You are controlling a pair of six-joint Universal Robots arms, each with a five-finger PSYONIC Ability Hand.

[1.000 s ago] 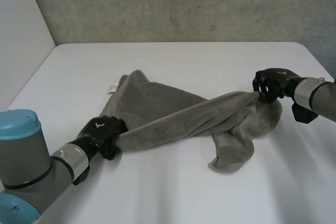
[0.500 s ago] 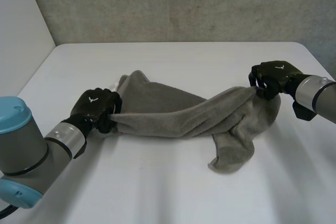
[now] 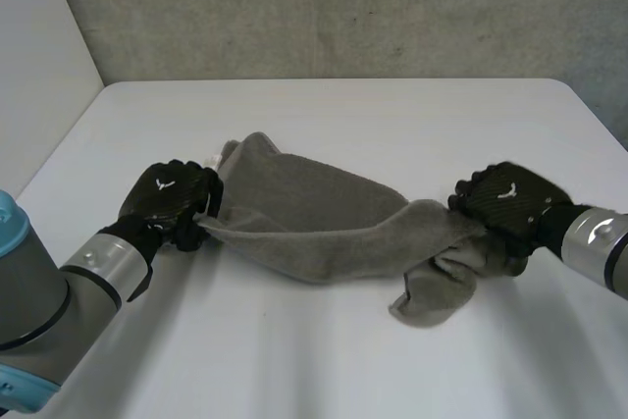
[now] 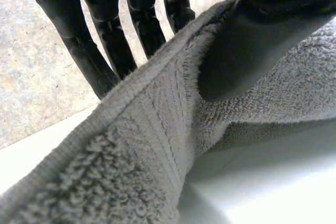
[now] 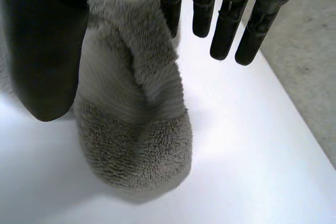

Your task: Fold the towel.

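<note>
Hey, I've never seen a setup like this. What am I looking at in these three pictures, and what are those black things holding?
This is a robot with two arms at a white table. Each arm ends in a black mechanical hand. The wide picture comes from a camera between and behind the arms, looking down: the left hand grips one end and the right hand is letting go of the other end of a grey towel, which it is meant to fold. Part of the towel lies on the table. The other two pictures come from cameras on the wrists, looking along each palm. In the left wrist view the thumb pins the towel's edge against the fingers. In the right wrist view bunched towel sits between thumb and fingers.
</note>
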